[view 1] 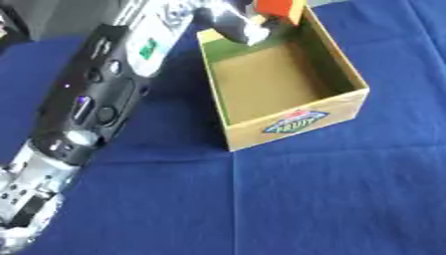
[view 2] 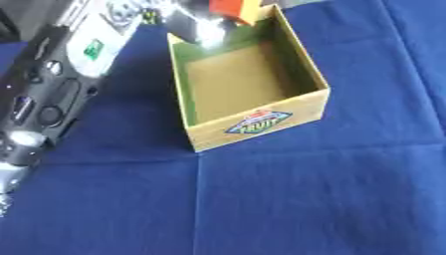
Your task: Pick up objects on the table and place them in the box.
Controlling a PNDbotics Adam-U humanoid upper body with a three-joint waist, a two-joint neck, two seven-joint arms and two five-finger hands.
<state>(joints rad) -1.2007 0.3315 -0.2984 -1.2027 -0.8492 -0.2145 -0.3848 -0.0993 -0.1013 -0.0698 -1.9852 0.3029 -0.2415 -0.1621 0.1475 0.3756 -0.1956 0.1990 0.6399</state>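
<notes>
Holding an orange block (view 1: 280, 7) at the far rim of the box (view 1: 348, 107), my left hand (view 1: 233, 24) has its fingers (view 1: 253, 34) curled against the block's near side, as far as I can make out; most of the grip is cut off by the top edge of the view. The block sits just above the box's far right corner, partly over the opening. From the hand, the left arm (view 1: 96, 99) runs back along the left side toward me, over the blue cloth (view 1: 331, 199) on the bench. I judge this to be the placing step: the next move calls for bringing the block fully over the box's bare floor, then letting the fingers spread. My right hand shows nowhere.
</notes>
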